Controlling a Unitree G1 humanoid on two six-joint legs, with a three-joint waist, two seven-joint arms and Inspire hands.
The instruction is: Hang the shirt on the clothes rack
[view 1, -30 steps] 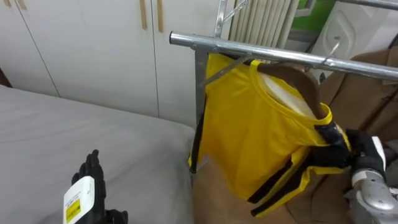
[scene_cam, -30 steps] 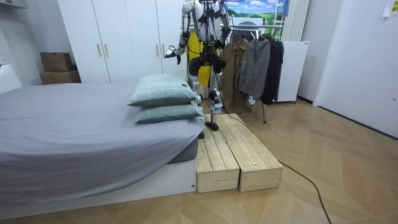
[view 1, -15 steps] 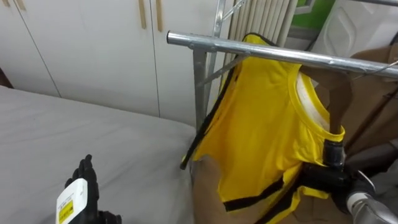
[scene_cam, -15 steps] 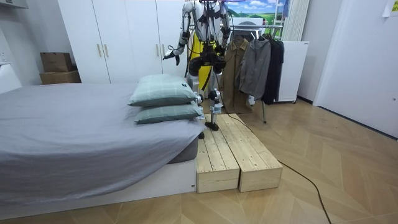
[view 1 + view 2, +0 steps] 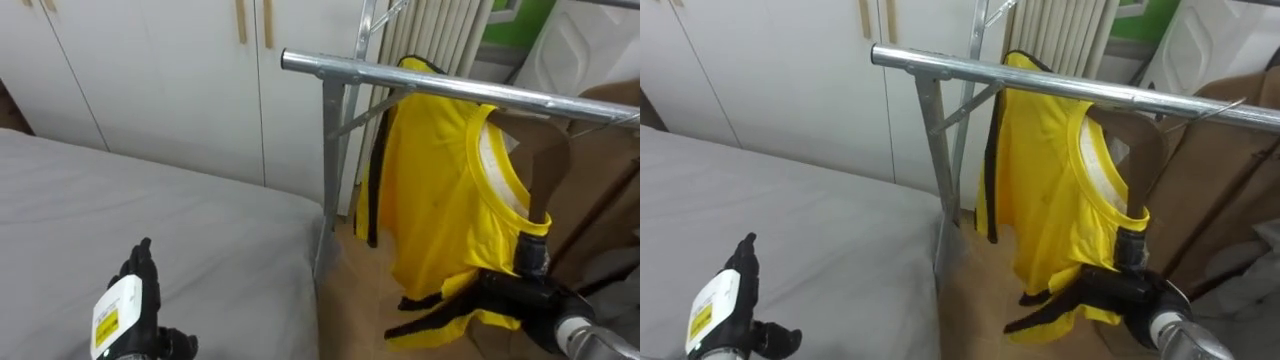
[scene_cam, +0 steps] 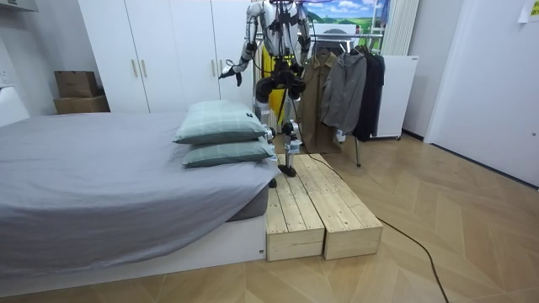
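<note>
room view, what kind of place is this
Most likely a bedroom: a grey-covered bed with two pillows, white wardrobes behind it, and a clothes rail with a yellow shirt and jackets.

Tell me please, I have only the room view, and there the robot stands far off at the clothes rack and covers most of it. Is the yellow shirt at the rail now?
Observer: Yes. The yellow shirt hangs down from the metal rail, close to the rail's end post. How it is hooked on I cannot see.
Operator: Does the right hand hold it?
Observer: The right hand is low at the shirt's right side, and its fingers look closed on the cloth's shoulder beside the collar.
Operator: And the left hand?
Observer: The left hand is open and holds nothing. It is above the grey bed.
</note>
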